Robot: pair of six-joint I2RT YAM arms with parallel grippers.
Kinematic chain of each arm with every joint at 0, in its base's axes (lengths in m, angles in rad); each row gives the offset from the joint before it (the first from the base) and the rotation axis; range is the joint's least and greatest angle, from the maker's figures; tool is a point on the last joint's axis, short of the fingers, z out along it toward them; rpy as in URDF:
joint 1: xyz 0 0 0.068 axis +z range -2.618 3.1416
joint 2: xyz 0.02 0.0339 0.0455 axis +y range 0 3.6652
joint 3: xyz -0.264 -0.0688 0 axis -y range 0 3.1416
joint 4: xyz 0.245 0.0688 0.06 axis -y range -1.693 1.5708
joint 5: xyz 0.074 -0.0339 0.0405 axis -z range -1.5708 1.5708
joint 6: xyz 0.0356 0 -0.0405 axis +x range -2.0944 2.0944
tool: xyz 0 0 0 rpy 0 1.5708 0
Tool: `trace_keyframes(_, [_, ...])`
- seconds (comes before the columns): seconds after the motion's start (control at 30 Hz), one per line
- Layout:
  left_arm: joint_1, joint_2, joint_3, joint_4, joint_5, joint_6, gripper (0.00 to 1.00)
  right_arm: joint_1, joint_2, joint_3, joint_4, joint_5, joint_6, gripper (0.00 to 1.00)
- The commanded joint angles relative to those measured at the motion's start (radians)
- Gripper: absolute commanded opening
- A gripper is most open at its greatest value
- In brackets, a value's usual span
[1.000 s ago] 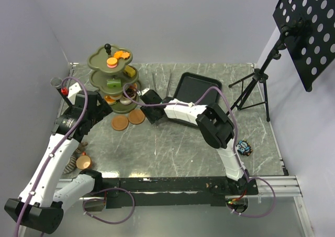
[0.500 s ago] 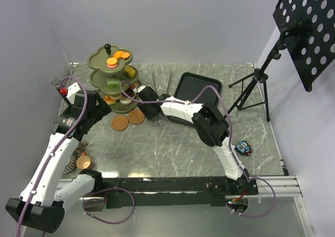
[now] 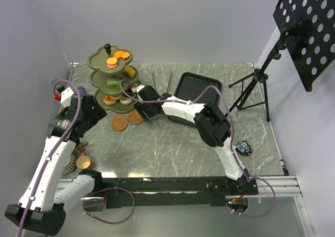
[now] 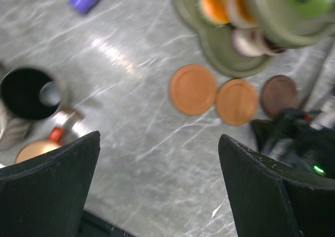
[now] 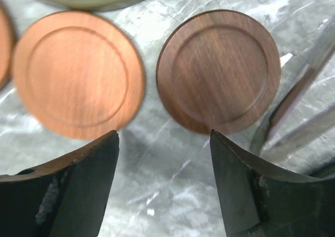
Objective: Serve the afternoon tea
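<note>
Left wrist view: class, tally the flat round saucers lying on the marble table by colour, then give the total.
Light orange-brown saucers: 2
Dark brown saucer: 1
Total: 3

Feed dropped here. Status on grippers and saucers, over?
Left gripper open, empty. Right gripper open, empty, just short of dark saucer. Tongs lie close beside that saucer.
</note>
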Motion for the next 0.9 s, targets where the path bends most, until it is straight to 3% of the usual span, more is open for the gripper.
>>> trace_keyframes(0.0, [0.042, -0.015, 0.006, -0.177, -0.042, -0.113, 1.00, -0.003, -0.195, -0.060, 0.095, -0.057, -0.043, 0.79])
trace_keyframes(0.2, [0.161, -0.001, -0.118, -0.108, -0.020, -0.104, 0.99, -0.003, -0.376, -0.172, 0.108, -0.048, -0.066, 0.79])
trace_keyframes(0.33, [0.286, 0.036, -0.165, -0.034, 0.029, -0.065, 0.93, -0.006, -0.471, -0.223, 0.102, -0.037, -0.078, 0.79])
trace_keyframes(0.63, [0.445, 0.194, -0.201, 0.067, 0.129, 0.006, 0.87, -0.029, -0.603, -0.284, 0.092, -0.025, -0.101, 0.80])
trace_keyframes(0.87, [0.516, 0.280, -0.215, 0.121, 0.172, 0.041, 0.72, -0.059, -0.646, -0.315, 0.101, -0.028, -0.106, 0.80])
